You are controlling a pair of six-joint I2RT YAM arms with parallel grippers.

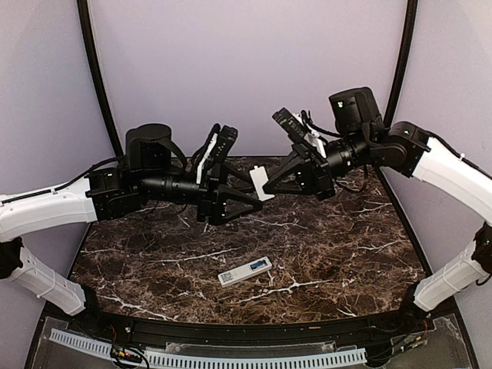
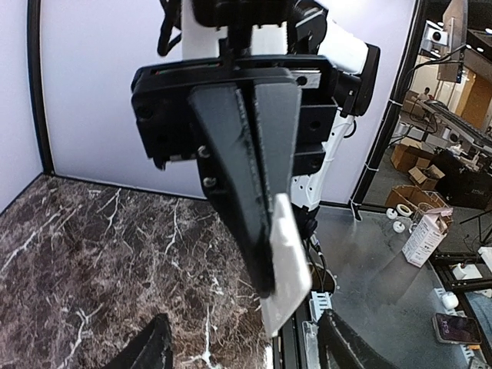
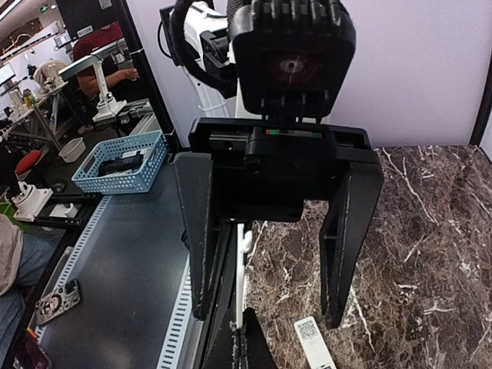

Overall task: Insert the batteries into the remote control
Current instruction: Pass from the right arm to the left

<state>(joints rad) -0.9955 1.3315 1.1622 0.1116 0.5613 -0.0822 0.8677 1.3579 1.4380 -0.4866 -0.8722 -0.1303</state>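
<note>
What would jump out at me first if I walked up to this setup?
Two black robot arms meet nose to nose in mid-air above the dark marble table. The right gripper is clamped shut on a flat white plate, and the left gripper faces it with its fingers spread wide. Below them, a slim white remote control lies alone near the front of the table.

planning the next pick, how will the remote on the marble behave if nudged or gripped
The remote control lies flat, so it should slide, not roll, likely easily on the glossy table. It looks like slim, rigid plastic, probably light. Its low profile may make pinching awkward.
</note>
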